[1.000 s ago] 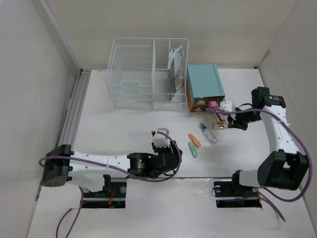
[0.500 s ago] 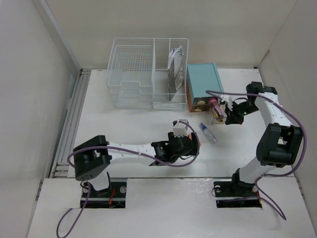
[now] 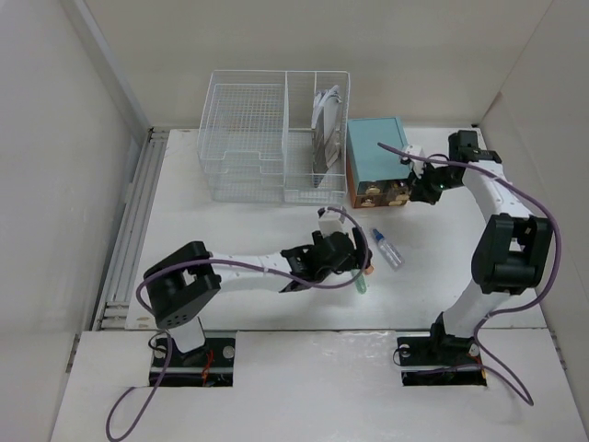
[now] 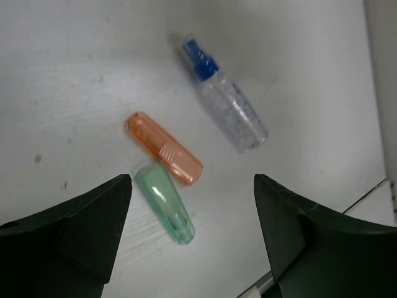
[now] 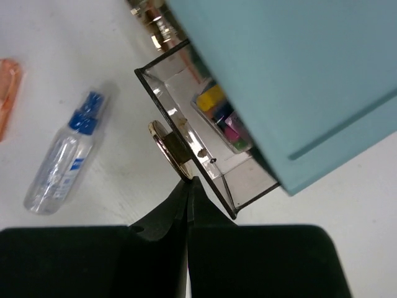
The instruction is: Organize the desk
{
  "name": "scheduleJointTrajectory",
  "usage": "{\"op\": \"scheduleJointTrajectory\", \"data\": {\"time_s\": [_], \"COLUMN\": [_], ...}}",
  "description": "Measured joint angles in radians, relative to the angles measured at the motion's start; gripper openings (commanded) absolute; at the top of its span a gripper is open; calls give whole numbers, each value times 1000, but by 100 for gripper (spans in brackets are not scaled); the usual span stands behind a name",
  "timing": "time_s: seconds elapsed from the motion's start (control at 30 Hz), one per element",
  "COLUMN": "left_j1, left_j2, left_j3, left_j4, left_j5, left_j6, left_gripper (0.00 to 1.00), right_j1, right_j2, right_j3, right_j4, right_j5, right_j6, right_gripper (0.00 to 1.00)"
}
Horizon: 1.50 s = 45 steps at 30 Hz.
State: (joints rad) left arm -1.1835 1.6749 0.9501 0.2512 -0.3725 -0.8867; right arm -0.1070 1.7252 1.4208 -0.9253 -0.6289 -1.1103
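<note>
The white desk (image 3: 230, 230) holds a green cap (image 4: 164, 202), an orange cap (image 4: 164, 148) and a small clear spray bottle (image 4: 226, 105) with a blue top. My left gripper (image 4: 192, 183) is open and empty, hovering over the two caps; it shows in the top view (image 3: 354, 262). My right gripper (image 5: 189, 180) is shut, and its tips touch the gold ring handle (image 5: 167, 149) of a clear drawer (image 5: 248, 177). The drawer sits nearly pushed into the teal drawer box (image 3: 375, 152). Small coloured items (image 5: 217, 108) lie in the drawer.
A white wire-mesh basket (image 3: 276, 138) with papers in its right compartment stands at the back, next to the teal box. A grey metal rail (image 3: 133, 221) runs along the desk's left edge. Walls close in on three sides.
My left arm swung right and forward until its gripper is over the caps. My right gripper moved toward the teal box, and the clear drawer slid in with it.
</note>
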Motion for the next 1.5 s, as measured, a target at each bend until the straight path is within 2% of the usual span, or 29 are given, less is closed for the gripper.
{"op": "scheduleJointTrajectory", "data": {"time_s": [0.13,0.27,0.43,0.57,0.6,0.67,0.7,0.8,0.83,0.97,1.13,1.3,1.37,1.5], "left_j1": [94,174,237,274,282,295,300,306,306,304,304,304,302,301], "left_j2": [28,121,246,329,351,389,406,451,465,511,549,565,571,585], "left_j3": [1,36,81,85,88,94,95,112,122,176,249,291,301,318], "left_j4": [138,224,330,449,482,536,565,628,644,663,657,611,590,548], "left_j5": [93,193,314,384,398,410,412,407,398,349,275,199,171,132], "left_j6": [11,14,-21,-88,-110,-148,-170,-230,-249,-312,-386,-441,-463,-486], "left_gripper": [77,77,75,73,72,72,72,72,72,72,69,58,50,47], "right_j1": [21,41,51,49,47,31,22,0,-8,-30,-75,-111,-126,-148], "right_j2": [10,17,10,3,3,3,3,-8,-27,-144,-319,-394,-402,-414], "right_j3": [3,3,-16,-24,-24,-21,-18,-11,-11,-13,-20,-46,-57,-68], "right_j4": [98,178,226,229,224,198,180,59,22,-77,-116,-135,-147,-168], "right_j5": [37,77,112,101,93,47,22,-122,-157,-264,-353,-400,-412,-432], "right_j6": [86,158,242,246,234,195,171,99,78,23,0,-1,-1,-1], "right_gripper": [0,0,0,0,1,11,28,48,51,54,55,55,55,55]}}
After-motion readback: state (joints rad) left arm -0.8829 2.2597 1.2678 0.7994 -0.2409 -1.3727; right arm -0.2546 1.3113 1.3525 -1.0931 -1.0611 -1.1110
